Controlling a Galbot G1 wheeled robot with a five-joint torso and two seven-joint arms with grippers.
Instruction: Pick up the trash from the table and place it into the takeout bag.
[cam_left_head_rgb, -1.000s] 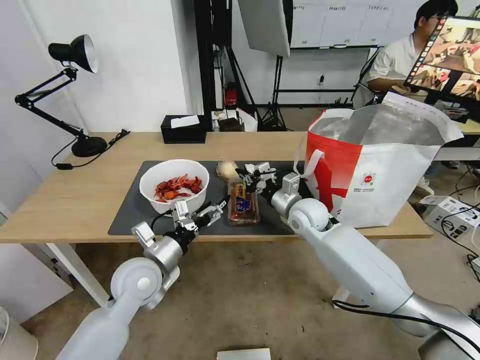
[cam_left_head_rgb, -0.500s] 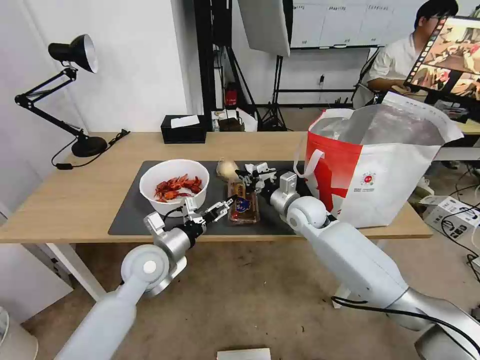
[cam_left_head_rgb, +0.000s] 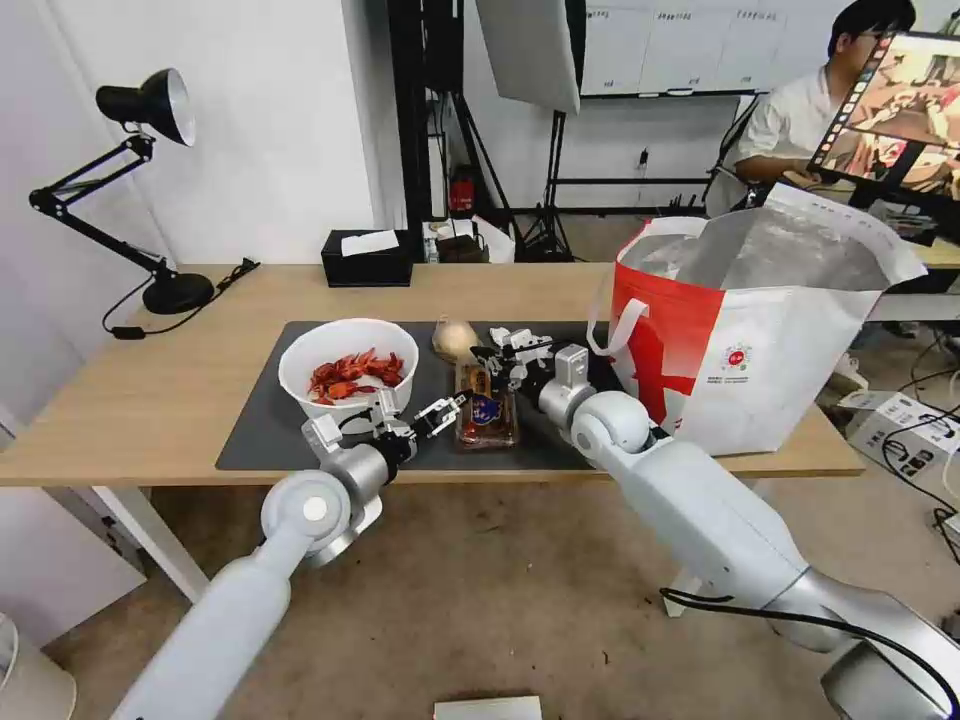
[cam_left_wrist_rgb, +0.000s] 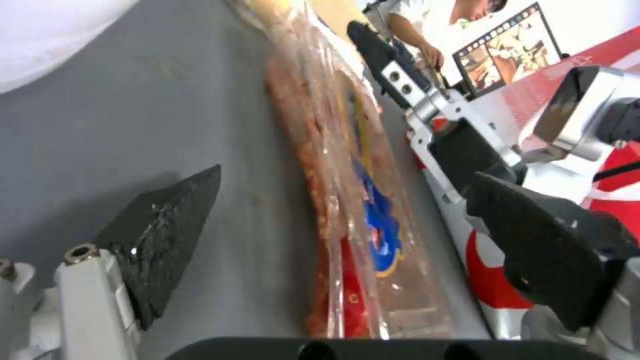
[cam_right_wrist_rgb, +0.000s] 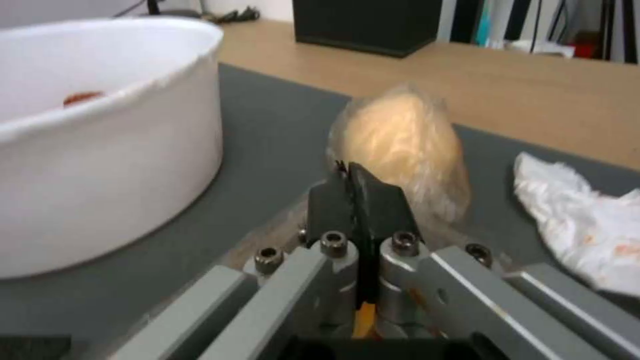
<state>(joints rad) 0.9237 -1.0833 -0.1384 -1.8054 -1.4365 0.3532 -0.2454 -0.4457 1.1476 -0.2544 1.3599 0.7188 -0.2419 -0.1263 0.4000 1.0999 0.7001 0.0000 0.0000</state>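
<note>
The clear plastic tray (cam_left_head_rgb: 487, 410) of red-brown food lies on the dark mat (cam_left_head_rgb: 260, 430) of the table (cam_left_head_rgb: 150, 390). My left gripper (cam_left_head_rgb: 440, 411) is open at the tray's near left side. In the left wrist view the tray (cam_left_wrist_rgb: 353, 200) runs between the spread fingers (cam_left_wrist_rgb: 167, 235). My right gripper (cam_left_head_rgb: 492, 356) is shut at the tray's far end, its tips (cam_right_wrist_rgb: 353, 190) just short of the beige wrapped lump (cam_right_wrist_rgb: 400, 150). A crumpled white tissue (cam_right_wrist_rgb: 587, 225) lies beside the lump. The white bowl (cam_left_head_rgb: 348, 365) of crayfish shells stands left of the tray. The takeout bag (cam_left_head_rgb: 760, 330) stands open at the right.
A black tissue box (cam_left_head_rgb: 368, 258) sits at the table's back edge and a black desk lamp (cam_left_head_rgb: 150, 120) at the far left. The bag stands close to my right arm's elbow (cam_left_head_rgb: 610, 425). A seated person is behind the bag.
My left arm has moved right and forward, bringing its open gripper down beside the tray. The right gripper has barely shifted.
</note>
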